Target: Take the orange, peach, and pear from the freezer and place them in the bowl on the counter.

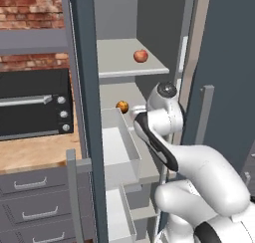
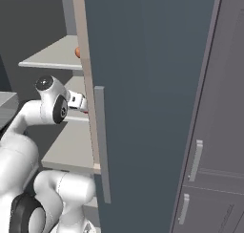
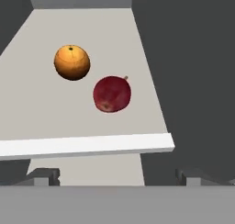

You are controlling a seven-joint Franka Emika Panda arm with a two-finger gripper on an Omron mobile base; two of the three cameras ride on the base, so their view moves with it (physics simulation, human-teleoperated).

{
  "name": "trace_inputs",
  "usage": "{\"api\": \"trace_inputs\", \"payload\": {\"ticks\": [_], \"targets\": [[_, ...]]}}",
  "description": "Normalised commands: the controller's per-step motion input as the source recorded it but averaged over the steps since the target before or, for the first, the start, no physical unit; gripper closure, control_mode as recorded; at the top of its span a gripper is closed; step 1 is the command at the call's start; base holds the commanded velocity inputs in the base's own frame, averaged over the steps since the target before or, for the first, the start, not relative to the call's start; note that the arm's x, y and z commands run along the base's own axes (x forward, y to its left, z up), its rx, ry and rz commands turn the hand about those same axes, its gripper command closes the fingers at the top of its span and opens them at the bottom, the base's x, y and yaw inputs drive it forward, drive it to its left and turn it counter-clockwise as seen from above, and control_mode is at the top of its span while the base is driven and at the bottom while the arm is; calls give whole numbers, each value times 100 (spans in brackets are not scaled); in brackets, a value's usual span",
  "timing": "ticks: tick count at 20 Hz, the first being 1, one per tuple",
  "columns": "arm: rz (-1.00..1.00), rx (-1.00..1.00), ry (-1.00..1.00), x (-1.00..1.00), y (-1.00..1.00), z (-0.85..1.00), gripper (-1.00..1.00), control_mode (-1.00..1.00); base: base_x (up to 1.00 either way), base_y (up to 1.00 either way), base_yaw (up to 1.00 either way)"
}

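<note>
**Wrong fruit sits nearest**

Your gripper (image 3: 117, 175) hangs open and empty at frame bottom. On the pale grey shelf (image 3: 41, 113), the dark crimson ball (image 3: 112, 94) blocks centre; the mottled round orange (image 3: 72, 62), upper left, nearly touches it. Approach straight and you may grab or knock it.

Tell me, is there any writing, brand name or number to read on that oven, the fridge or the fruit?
None. The black oven has three plain knobs with no marks I can read. The freezer door and shelves are blank, and the orange and the dark red fruit carry no stickers.
</note>
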Motion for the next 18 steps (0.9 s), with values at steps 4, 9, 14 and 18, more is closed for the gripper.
{"api": "trace_inputs", "payload": {"ticks": [4,9,14,18], "targets": [[-7,2,0,69,15,0,-100,-100,0,0,0],[-4,0,4,55,9,0,-100,-100,0,0,0],[0,0,4,9,0,-8,-100,-100,0,0,0],[0,0,4,34,0,-19,-100,-100,0,0,0]]}}
